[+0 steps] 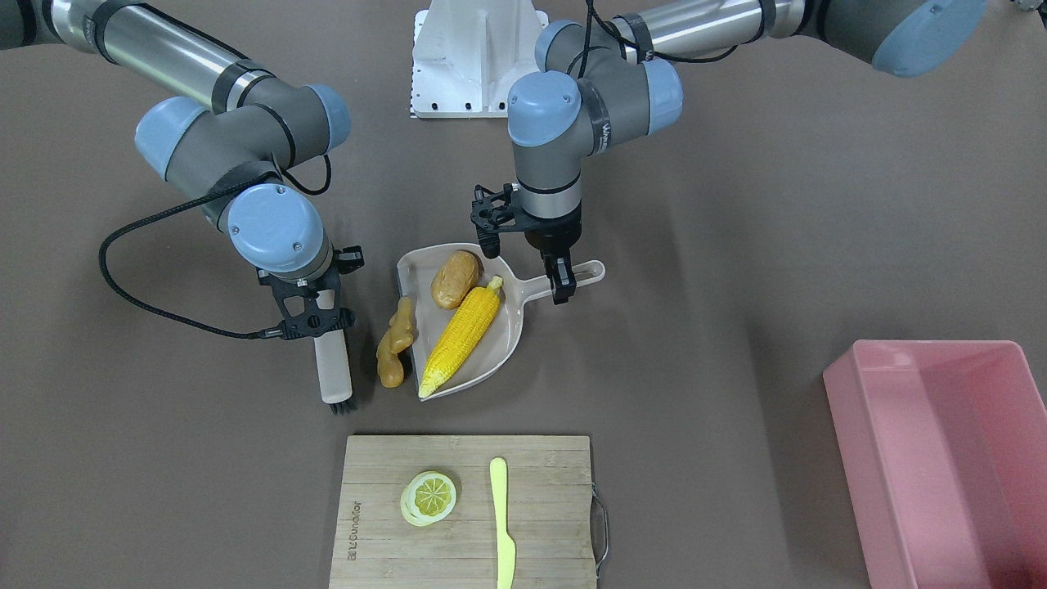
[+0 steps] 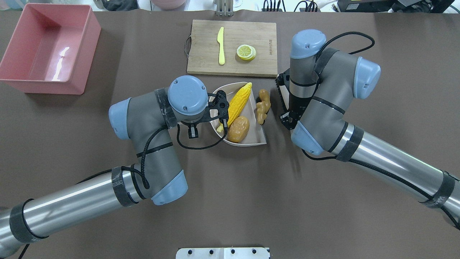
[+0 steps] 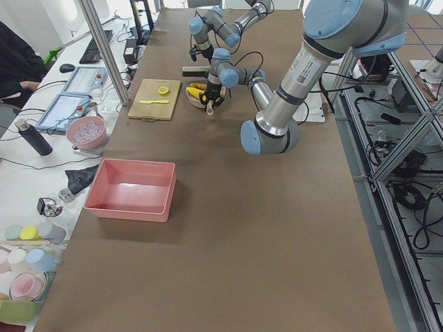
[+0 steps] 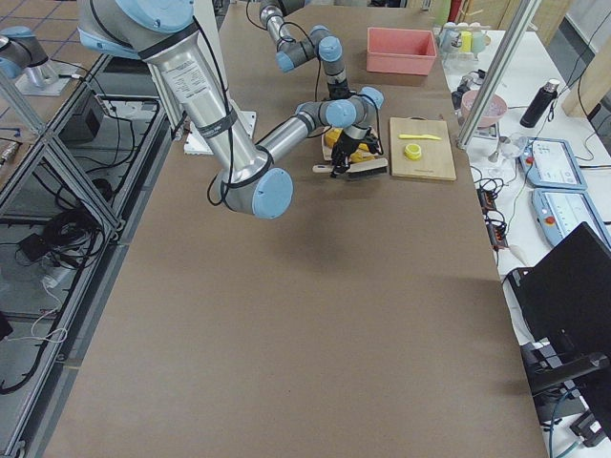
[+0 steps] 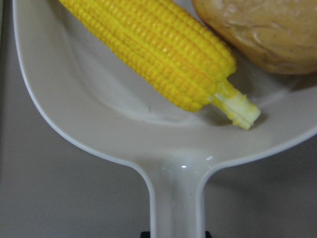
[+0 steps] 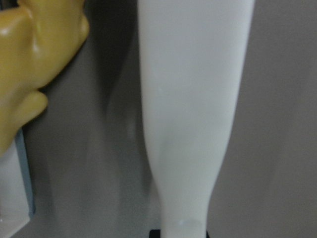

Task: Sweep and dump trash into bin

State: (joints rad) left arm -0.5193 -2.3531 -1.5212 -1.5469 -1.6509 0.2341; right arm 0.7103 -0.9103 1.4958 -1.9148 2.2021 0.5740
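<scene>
The ginger root could get left behind. It lies on the table right at the open edge of the dustpan, not inside it, so a crooked push from the brush may send it past the side. The corn cob is long and its tip reaches the pan's edge, so it may slide out when the pan is lifted or tipped. The potato next to it is round and could roll out too. The pink bin sits well apart from the pan, so the carry is long and things may spill. The left gripper is clamped on the dustpan's handle. The right gripper is clamped on the brush. There are three trash toys, two in the pan and one out. There is one dustpan, one brush and one bin. There is also one cutting board with one lemon slice and one knife.
</scene>
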